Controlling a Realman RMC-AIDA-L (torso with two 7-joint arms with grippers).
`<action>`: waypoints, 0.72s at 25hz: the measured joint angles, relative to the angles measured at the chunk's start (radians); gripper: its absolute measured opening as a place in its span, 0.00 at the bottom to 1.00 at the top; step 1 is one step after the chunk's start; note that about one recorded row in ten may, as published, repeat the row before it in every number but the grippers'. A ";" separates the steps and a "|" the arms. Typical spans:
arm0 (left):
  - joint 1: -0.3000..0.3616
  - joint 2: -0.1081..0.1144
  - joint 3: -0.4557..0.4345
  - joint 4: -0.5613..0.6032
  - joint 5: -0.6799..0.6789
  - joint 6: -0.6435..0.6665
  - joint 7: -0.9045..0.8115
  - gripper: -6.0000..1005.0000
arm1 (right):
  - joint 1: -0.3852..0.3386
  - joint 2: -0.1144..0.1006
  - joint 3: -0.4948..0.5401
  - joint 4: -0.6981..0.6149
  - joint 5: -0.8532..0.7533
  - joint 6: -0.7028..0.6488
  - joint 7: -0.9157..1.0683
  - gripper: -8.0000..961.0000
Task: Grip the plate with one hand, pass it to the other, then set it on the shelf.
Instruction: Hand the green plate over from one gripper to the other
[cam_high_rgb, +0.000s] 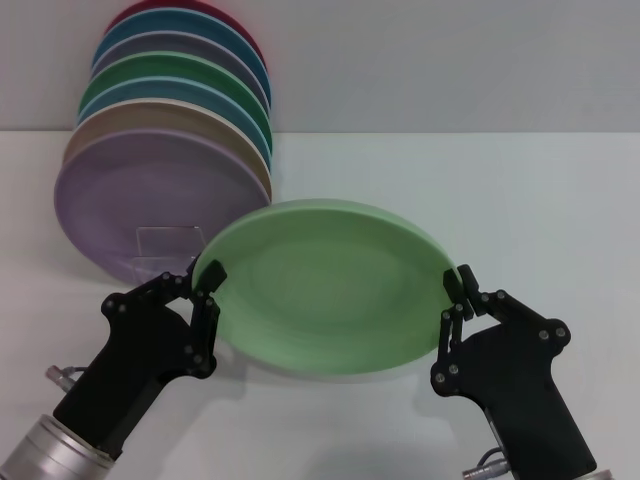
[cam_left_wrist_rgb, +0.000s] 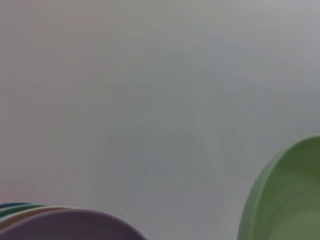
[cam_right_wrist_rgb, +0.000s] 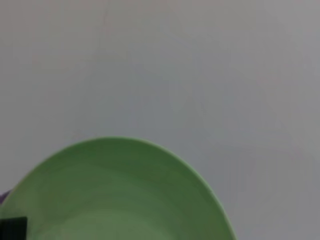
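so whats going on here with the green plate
Both grippers are on the light green plate, held up between them above the white table. The left gripper pinches its left rim and the right gripper its right rim, so this looks like the handover. The clear rack at back left already holds a row of plates, lilac one in front.

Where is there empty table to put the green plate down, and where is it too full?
Bare table lies beyond the right gripper and the plate. Another bare strip shows in front, between both arms. It is crowded beyond the left gripper, where the purple plate fronts a packed row on the shelf.
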 joint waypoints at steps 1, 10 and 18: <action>0.001 0.000 -0.002 0.000 -0.002 0.001 0.000 0.07 | 0.004 -0.001 -0.002 -0.003 0.000 0.000 0.001 0.03; 0.005 0.000 -0.032 -0.001 -0.003 0.006 0.000 0.07 | 0.025 -0.002 -0.023 -0.022 -0.002 -0.008 0.009 0.20; 0.021 0.004 -0.103 -0.001 -0.004 0.061 -0.007 0.06 | 0.037 -0.007 -0.109 -0.047 -0.054 -0.184 0.083 0.31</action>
